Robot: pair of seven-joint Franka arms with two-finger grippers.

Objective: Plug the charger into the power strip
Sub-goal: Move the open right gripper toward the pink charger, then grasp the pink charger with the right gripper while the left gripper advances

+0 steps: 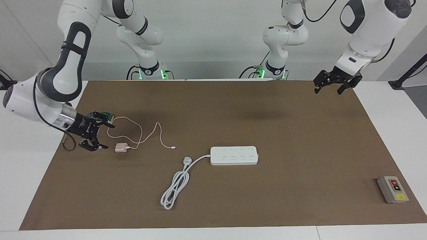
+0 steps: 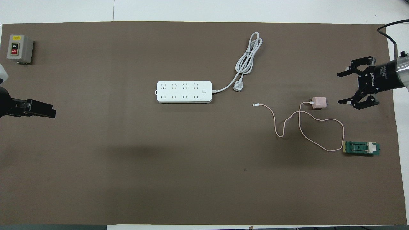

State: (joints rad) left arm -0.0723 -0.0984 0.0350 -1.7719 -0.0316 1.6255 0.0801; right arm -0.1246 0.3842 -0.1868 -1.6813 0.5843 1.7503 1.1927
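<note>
Right claw (image 1: pixel 101 136), at the frame's left edge, gapes wide and empty just beside the pink charger (image 1: pixel 120 147) lying on the desk (image 1: pixel 300 140). Better to straddle its body squarely, clear of prongs and cable. Left claw (image 1: pixel 337 85) waits, open.

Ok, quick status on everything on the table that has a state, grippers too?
charger: unplugged, lying on the mat, prongs toward the right gripper, cable attached and looped loosely.
power strip: all sockets empty, its own cord coiled, plug loose on the mat.
right gripper: open, low beside the charger, not touching it.
left gripper: open, empty, waiting raised over the mat's edge.
grey switch box: untouched.
green block: lying flat by the cable loop.
</note>
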